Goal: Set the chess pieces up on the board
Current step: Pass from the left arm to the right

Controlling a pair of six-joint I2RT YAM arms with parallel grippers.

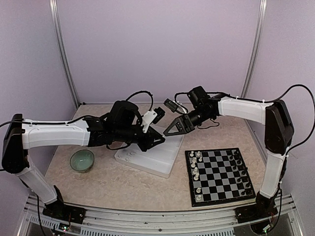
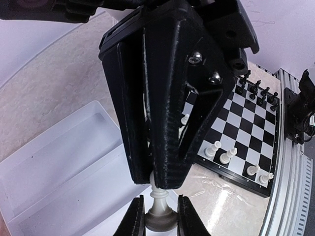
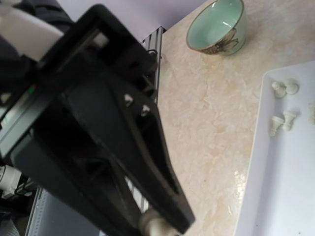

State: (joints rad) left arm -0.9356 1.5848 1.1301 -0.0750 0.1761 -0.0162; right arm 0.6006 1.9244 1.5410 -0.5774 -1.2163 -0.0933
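A white chess piece hangs above the white tray, held between both grippers. My left gripper is shut on its round base. My right gripper comes in from the right, its black fingers closed round the piece's head. In the top view the left gripper and right gripper meet tip to tip over the tray's far edge. The board lies at the right, with white pieces along its left side and black pieces along its right. In the right wrist view only the piece's base shows.
A green bowl stands left of the tray. Several loose white pieces lie in the tray. The board sits just beyond the tray's corner, near the table's metal front rail.
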